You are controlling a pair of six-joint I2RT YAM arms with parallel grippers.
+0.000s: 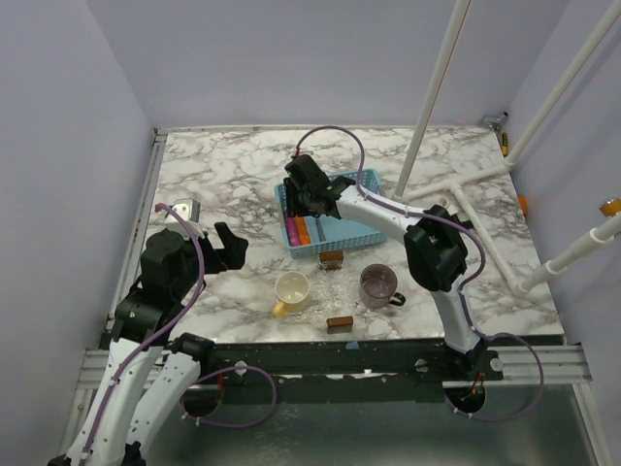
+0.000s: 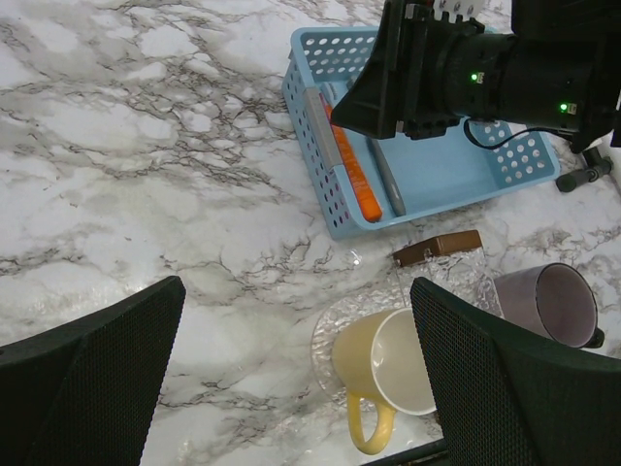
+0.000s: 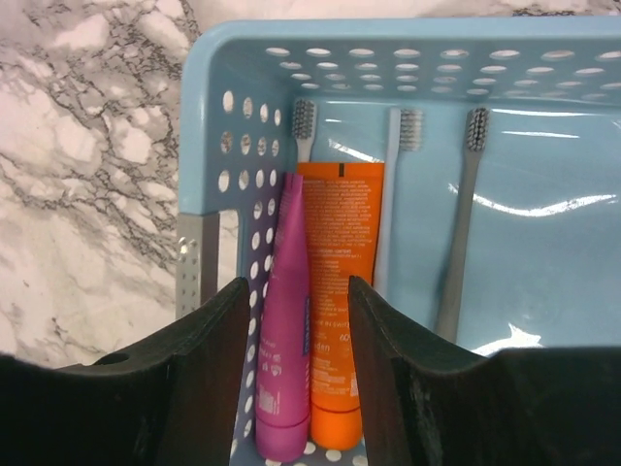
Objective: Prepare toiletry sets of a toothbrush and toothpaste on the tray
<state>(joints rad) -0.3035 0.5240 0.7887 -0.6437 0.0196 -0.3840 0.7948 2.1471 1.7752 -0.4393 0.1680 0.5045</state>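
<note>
The light blue tray (image 1: pixel 364 233) stands mid-table; it also shows in the left wrist view (image 2: pixel 456 184) and the right wrist view (image 3: pixel 543 262). Along its left wall lie a pink toothpaste (image 3: pixel 286 340) and an orange toothpaste (image 3: pixel 335 291), side by side. A light blue toothbrush (image 3: pixel 388 194) and a grey toothbrush (image 3: pixel 456 243) lie beside them; a third brush head (image 3: pixel 304 121) shows above the pink tube. My right gripper (image 3: pixel 296 379) hovers open over the two tubes, holding nothing. My left gripper (image 2: pixel 296 379) is open and empty over the table's left part.
A yellow mug (image 1: pixel 291 291) and a purple-grey mug (image 1: pixel 378 286) stand in front of the tray. One brown block (image 1: pixel 332 258) lies at the tray's front, another (image 1: pixel 339 323) near the table's edge. White pipes (image 1: pixel 466 189) cross the right side.
</note>
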